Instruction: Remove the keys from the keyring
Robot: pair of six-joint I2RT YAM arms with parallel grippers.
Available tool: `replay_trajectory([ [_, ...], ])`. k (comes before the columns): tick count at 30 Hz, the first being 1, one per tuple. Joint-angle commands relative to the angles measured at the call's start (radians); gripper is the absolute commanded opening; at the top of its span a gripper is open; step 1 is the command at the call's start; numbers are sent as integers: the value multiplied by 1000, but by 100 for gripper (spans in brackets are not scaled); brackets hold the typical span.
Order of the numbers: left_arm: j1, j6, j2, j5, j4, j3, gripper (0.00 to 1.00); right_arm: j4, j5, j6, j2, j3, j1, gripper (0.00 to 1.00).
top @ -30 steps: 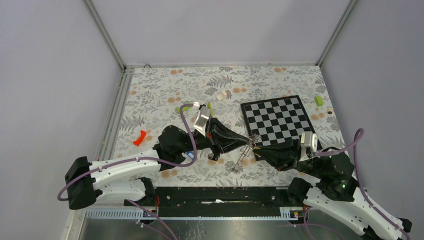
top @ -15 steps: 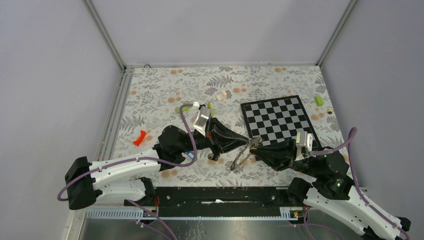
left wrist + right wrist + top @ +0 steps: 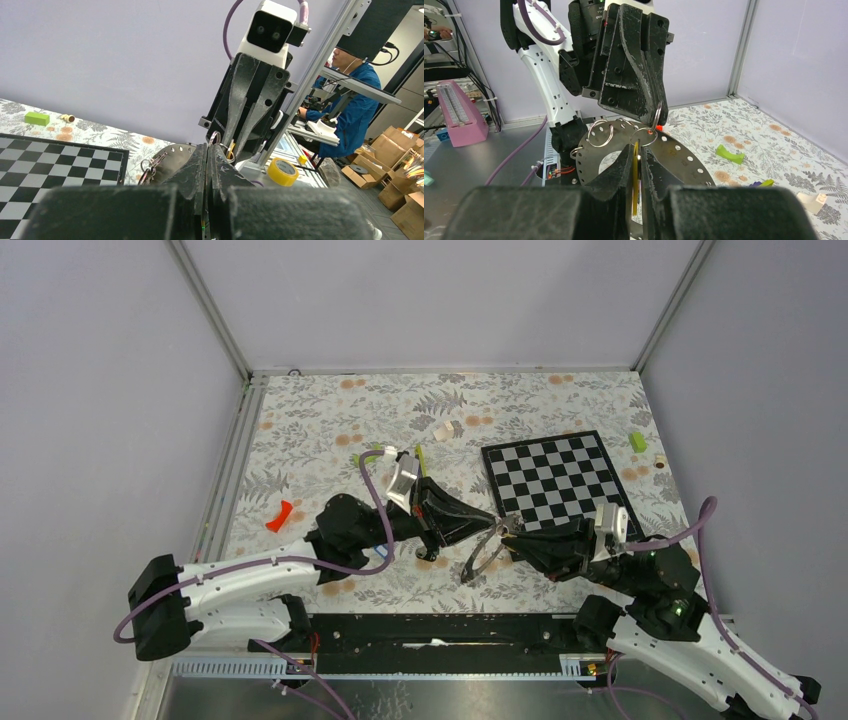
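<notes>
Just off the near left corner of the checkered board (image 3: 555, 480), the two claws meet tip to tip above the floral table (image 3: 330, 410). The left gripper (image 3: 492, 521) is clenched tight, a small wire loop (image 3: 657, 114) caught at its tips. The right gripper (image 3: 508, 531), reaching in from the board's near edge, is pinched on a yellow key (image 3: 635, 175) that stands on edge between its fingers. The keyring (image 3: 686, 157), a flat grey hoop pierced with holes, hangs tilted under both claws, on the near side of that same corner. More small loops (image 3: 600, 134) thread its rim. A few of them (image 3: 149, 172) dangle from the hoop on the side facing the board.
</notes>
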Motion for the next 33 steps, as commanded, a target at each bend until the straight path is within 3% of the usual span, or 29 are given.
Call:
replay_trajectory([
  [1,17,40,-43,-129,81,-4,0,7,-47,17,-29,31,1,5],
  [33,17,123,-47,-107,-106,-14,0,-10,19,-11,-65,59,1,5],
])
